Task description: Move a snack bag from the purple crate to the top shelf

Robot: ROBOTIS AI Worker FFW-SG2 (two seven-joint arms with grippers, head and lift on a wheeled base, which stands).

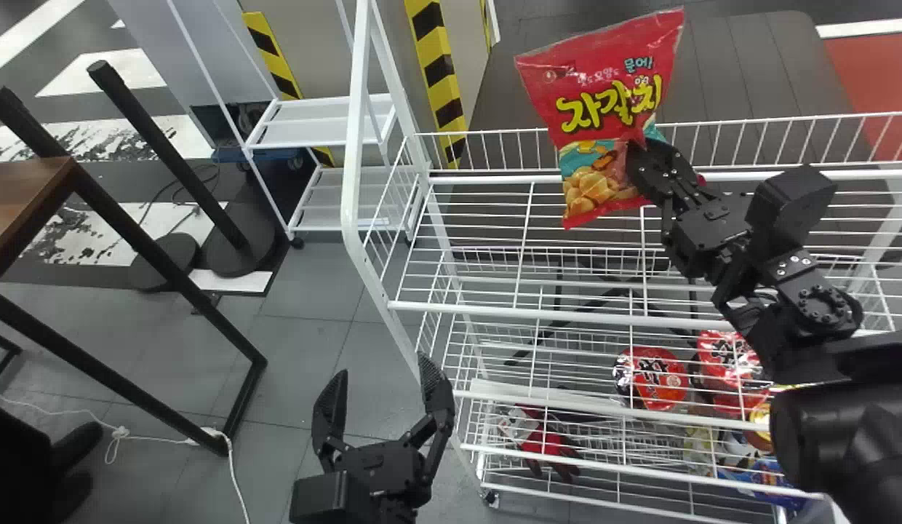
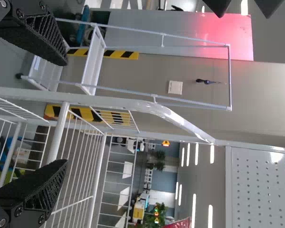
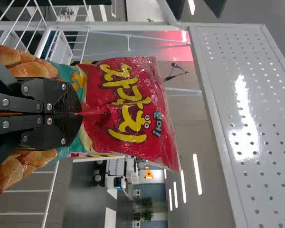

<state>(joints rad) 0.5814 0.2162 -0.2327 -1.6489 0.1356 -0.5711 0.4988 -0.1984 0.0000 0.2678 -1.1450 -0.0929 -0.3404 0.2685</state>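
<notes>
My right gripper (image 1: 644, 164) is shut on the red snack bag (image 1: 593, 87), which it holds upright above the white wire top shelf (image 1: 487, 218). In the right wrist view, my right gripper (image 3: 80, 114) pinches the middle of the snack bag (image 3: 128, 104). Low in the head view, my left gripper (image 1: 382, 397) stands open with nothing between its fingers, just left of the rack. The left wrist view has my left gripper (image 2: 61, 114) with its two fingers wide apart.
Lower rack levels hold red packages (image 1: 653, 377) and red-and-black gloves (image 1: 545, 444). A white post (image 1: 355, 145) rises at the rack's left corner. Left of it stand a wooden table (image 1: 29, 196) and a white cart (image 1: 327, 124). A perforated panel (image 3: 251, 114) borders the rack.
</notes>
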